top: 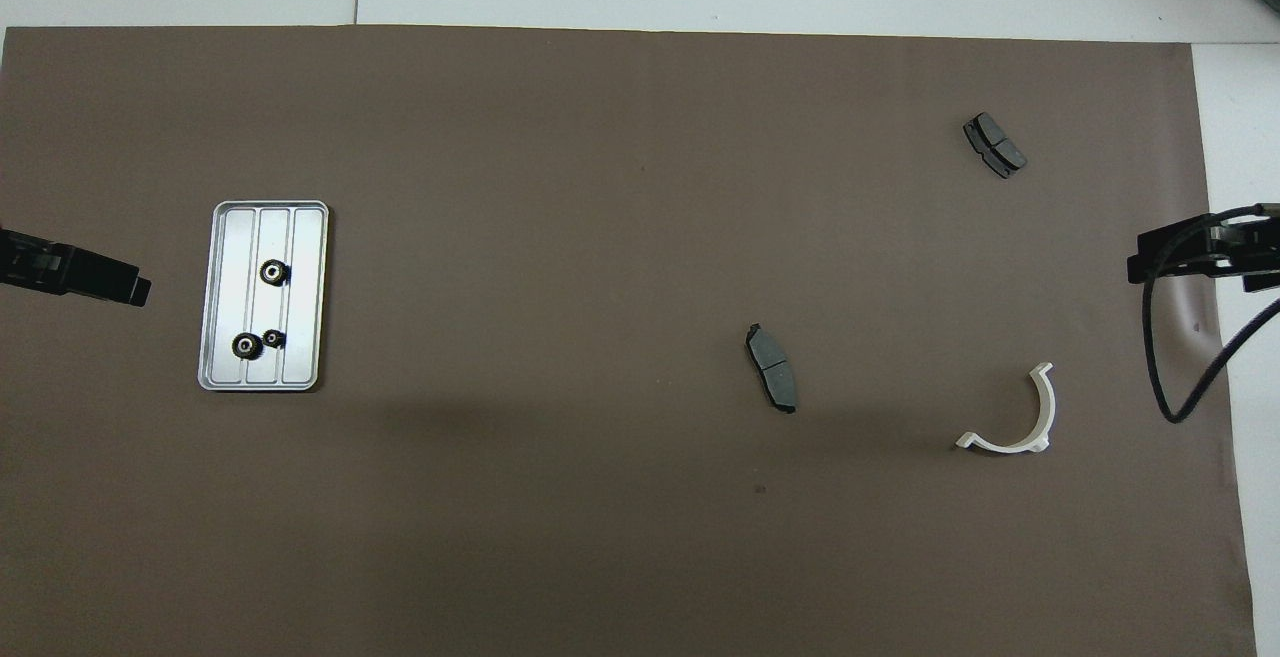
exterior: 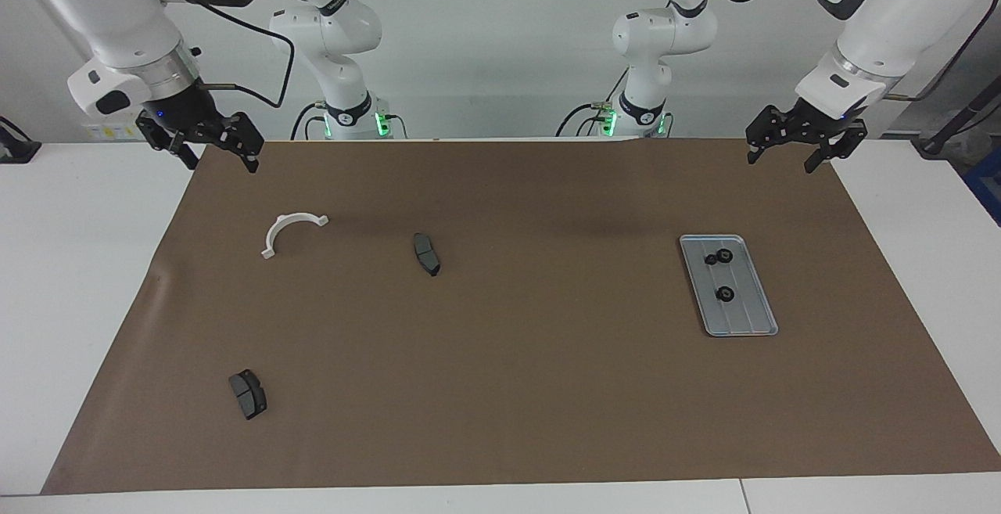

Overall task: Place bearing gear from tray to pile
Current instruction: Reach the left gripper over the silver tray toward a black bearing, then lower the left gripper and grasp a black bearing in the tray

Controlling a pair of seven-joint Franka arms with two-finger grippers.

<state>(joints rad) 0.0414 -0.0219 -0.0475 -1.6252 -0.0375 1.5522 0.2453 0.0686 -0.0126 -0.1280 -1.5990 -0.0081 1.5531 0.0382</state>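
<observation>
- One dark brake pad point(exterior: 248, 394) lies farthest from the robots.
- Three black gears point(top: 274, 273) sit in the tray point(exterior: 751, 322).
- Left gripper point(exterior: 790, 156) and right gripper point(exterior: 219, 156) hang open, holding nothing.

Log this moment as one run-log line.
stage: not started | gears: three on tray | left gripper: open, waiting | right gripper: open, waiting

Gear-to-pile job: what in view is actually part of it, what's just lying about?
Part of the job:
tray
three black gears in it
pile parts: white half-ring bracket, two brake pads
left gripper, open, near the tray

Lying about:
brown mat
right gripper, open, waiting
</observation>
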